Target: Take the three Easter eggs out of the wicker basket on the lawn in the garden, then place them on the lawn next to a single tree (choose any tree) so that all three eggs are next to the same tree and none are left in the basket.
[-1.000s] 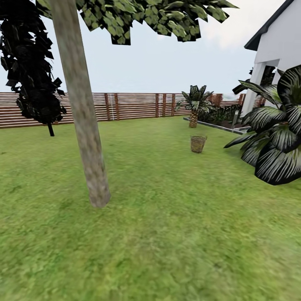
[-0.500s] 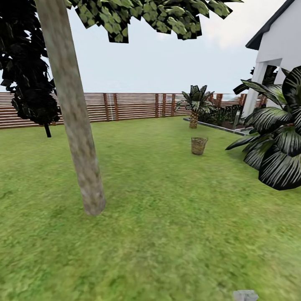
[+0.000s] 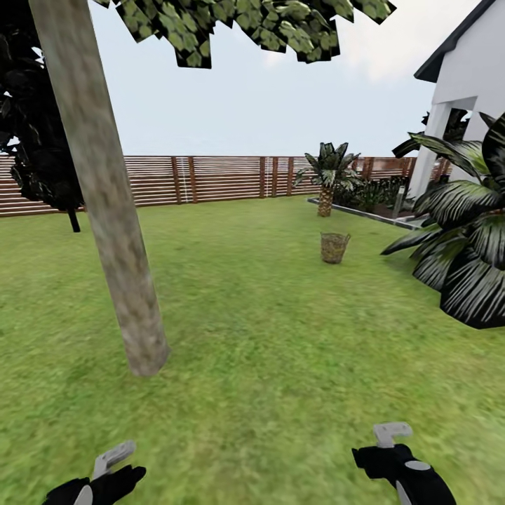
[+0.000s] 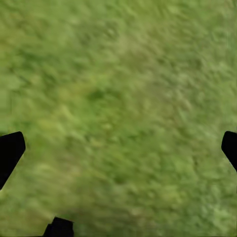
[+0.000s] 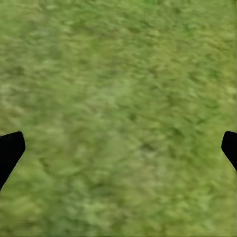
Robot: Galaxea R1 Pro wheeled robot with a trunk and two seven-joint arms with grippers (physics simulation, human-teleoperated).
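From the head view the garden opens out: the wicker basket [image 3: 334, 247] stands on the lawn [image 3: 280, 351] at about 1 o'clock, well away, with a short palm [image 3: 326, 175] beyond it and the slatted fence [image 3: 210, 179] along the back. Whether any eggs lie in the basket is too small to tell. The tree [image 3: 105, 203] rises at 11 o'clock, its trunk leaning, much nearer than the basket. A broad-leaved bush [image 3: 470, 238] and a white house [image 3: 470, 77] sit at 2 o'clock. The left gripper [image 3: 105, 470] shows at 7 o'clock and the right gripper [image 3: 396, 456] at 5 o'clock, both above grass. The wrist views give what the head view cannot: each pair of jaws stands wide apart, dark fingertips [image 4: 10, 153] [image 5: 10, 153] at the frame edges, blurred grass between
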